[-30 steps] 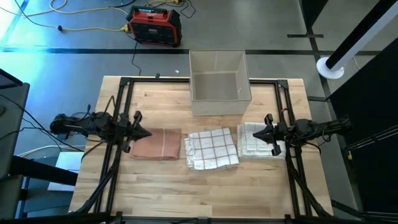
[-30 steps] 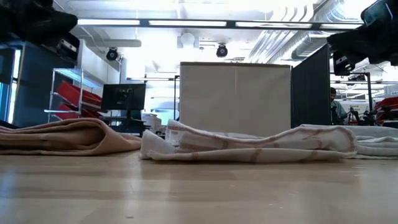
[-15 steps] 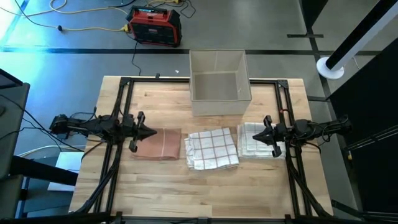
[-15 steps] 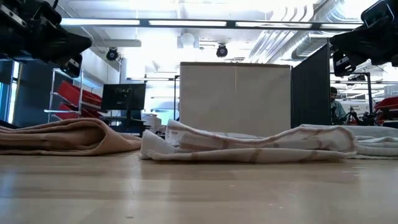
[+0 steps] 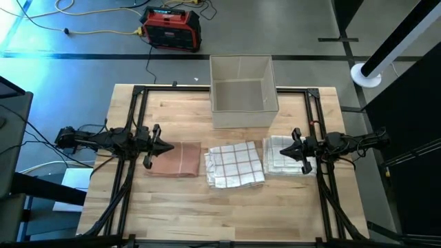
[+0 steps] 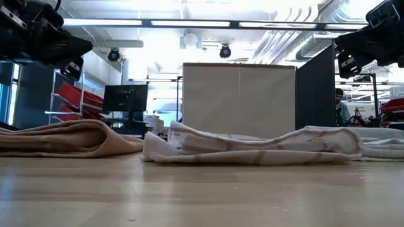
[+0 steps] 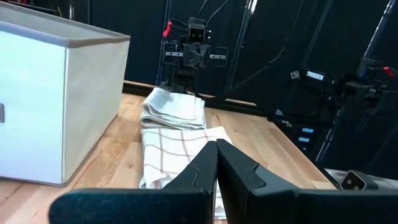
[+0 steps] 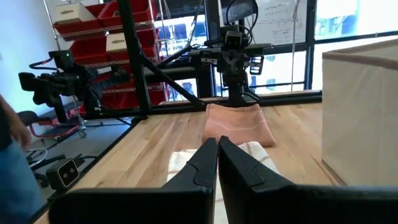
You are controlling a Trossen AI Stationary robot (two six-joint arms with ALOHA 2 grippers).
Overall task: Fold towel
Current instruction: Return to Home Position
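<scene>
Across the high view's middle, on the table, side by side: folded brown towel left, checked towel centre, white towel right. Left gripper: hangs closed above the brown towel's left part. Right gripper: fingers pressed together, raised over the white towel.

From counter height we look across the pale wooden counter. At the left lies a folded brown cloth towel. Just beside it, in the middle, we see a rumpled folded white towel with brown check lines, and at the far right edge another pale folded towel. Behind them stands a beige square box. The dark left claw hangs above the brown towel, and the right claw hangs high at the opposite corner, both clear of the cloth.
</scene>
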